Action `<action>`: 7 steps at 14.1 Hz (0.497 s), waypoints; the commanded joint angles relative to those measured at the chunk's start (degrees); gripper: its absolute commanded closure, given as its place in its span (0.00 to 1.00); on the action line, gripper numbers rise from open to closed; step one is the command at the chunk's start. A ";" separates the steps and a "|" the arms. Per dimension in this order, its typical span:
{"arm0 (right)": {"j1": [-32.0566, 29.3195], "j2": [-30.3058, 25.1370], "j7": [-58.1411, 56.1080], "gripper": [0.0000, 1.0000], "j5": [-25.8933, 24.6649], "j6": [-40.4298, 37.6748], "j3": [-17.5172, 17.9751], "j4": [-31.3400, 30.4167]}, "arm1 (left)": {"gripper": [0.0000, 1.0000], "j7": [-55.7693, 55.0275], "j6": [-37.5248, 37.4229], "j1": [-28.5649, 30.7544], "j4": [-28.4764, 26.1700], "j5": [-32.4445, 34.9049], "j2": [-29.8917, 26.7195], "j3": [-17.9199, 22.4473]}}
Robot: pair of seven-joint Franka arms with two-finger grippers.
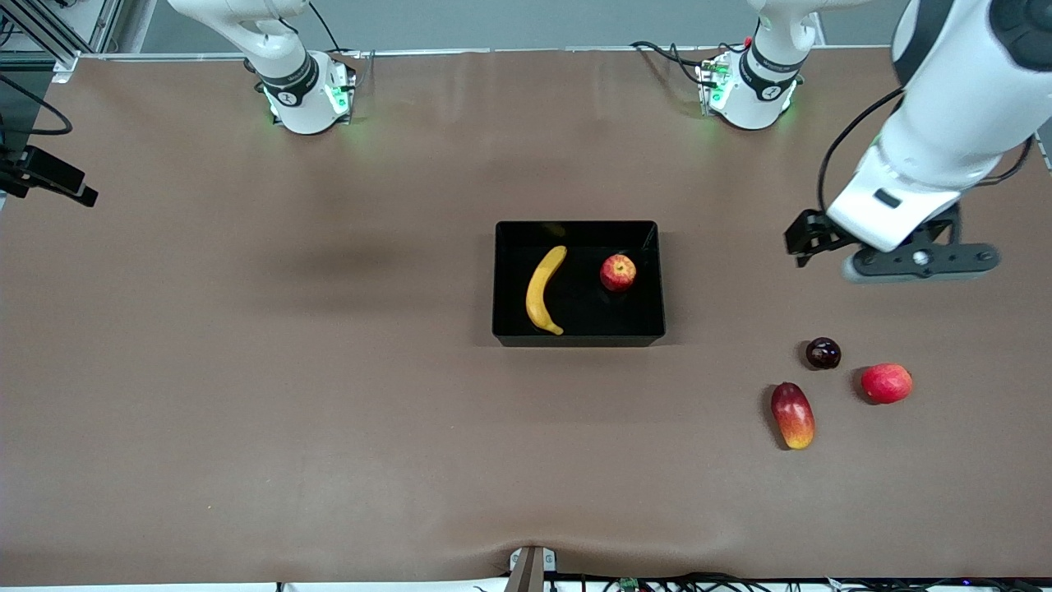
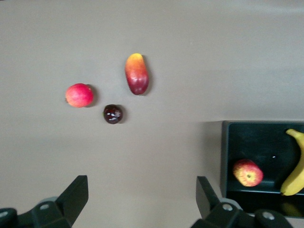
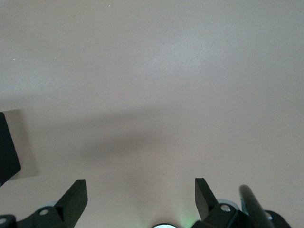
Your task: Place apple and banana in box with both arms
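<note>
Apple (image 1: 618, 272) and banana (image 1: 544, 289) both lie in the box (image 1: 578, 336) at frame centre, so the job looks done. Left gripper (image 2: 142, 199) hangs at the right edge over bare desk (image 1: 246, 370), jaws released and empty; right gripper (image 3: 141, 199), jaws likewise released, waits

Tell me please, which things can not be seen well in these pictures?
- Right tool: cut by the front view's left edge; its wrist view shows its open fingertips.
- Box: right wrist view shows just a corner, cut by the edge.
- Banana: cut by the left wrist view's edge.
</note>
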 commanded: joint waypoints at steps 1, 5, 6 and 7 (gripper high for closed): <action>-1.22 -0.54 -0.75 0.00 0.95 -0.18 0.79 -0.44 | 0.00 3.41 0.21 -2.26 -5.81 -4.07 -6.55 6.23; -1.31 -0.54 -0.75 0.00 0.95 -0.26 0.79 -0.44 | 0.00 8.07 0.21 -4.02 -11.70 -8.91 -12.88 14.06; -1.31 -0.54 -0.75 0.00 0.95 -0.26 0.79 -0.44 | 0.00 8.33 0.12 -3.94 -13.02 -8.92 -14.20 14.60; -1.31 -0.54 -0.75 0.00 0.95 -0.18 0.79 -0.44 | 0.00 8.34 0.21 -3.85 -14.51 -8.92 -15.43 14.61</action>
